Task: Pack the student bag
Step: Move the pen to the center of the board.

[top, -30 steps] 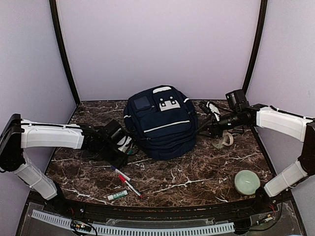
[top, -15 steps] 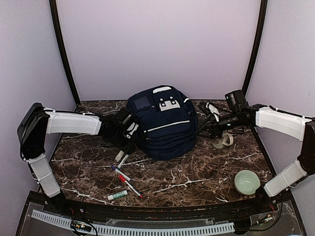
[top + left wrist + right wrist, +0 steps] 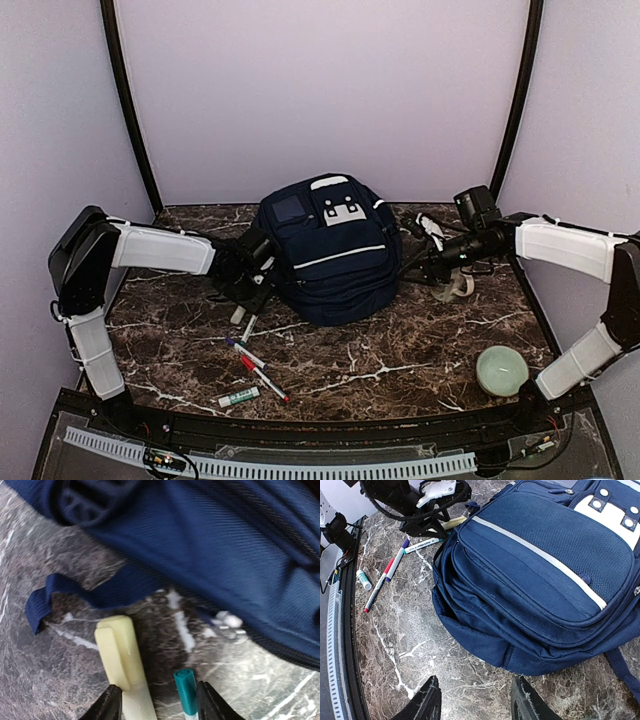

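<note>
Your L gripper (image 3: 160,705) open astride cream marker (image 3: 122,660) & teal pen (image 3: 186,687), beside navy backpack (image 3: 330,255), your R gripper (image 3: 476,700) open at backpack's opposite side.

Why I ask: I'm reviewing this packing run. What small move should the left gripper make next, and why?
Probably close the left gripper: its open fingers flank the pale yellow pen and teal-capped marker, both lying on the table beside the student bag, not yet inside.

On the marble table (image 3: 400,350)
Cream marker (image 3: 122,665) and teal-capped pen (image 3: 186,690) lie inside the left claw (image 3: 159,702); loose markers (image 3: 250,358) near it; green bowl (image 3: 501,370) well apart.
</note>
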You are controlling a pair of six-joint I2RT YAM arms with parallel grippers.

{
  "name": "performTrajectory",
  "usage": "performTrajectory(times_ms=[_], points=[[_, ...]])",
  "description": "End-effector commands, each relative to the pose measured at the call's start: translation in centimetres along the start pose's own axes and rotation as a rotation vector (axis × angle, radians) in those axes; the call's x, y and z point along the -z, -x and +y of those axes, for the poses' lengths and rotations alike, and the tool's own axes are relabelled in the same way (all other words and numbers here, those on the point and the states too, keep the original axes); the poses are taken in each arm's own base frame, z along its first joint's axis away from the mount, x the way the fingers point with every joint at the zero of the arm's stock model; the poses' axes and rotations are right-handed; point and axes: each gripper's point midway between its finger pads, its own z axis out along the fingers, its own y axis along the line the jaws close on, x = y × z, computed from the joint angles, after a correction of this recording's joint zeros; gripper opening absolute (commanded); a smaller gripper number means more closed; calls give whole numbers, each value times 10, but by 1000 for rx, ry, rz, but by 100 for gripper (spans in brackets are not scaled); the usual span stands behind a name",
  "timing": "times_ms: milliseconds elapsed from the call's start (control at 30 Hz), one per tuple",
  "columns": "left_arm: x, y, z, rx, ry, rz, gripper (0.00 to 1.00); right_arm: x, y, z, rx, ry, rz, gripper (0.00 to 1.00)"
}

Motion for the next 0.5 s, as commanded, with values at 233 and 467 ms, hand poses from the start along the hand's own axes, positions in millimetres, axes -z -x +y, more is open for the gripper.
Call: performTrajectory(times_ms=[233,467], points=[[2,-53,41,178,98,101,50,-2,1,-1,5,8,1,47],[13,-89,53,273,134,154,46,-3,0,-1,2,14,3,47]])
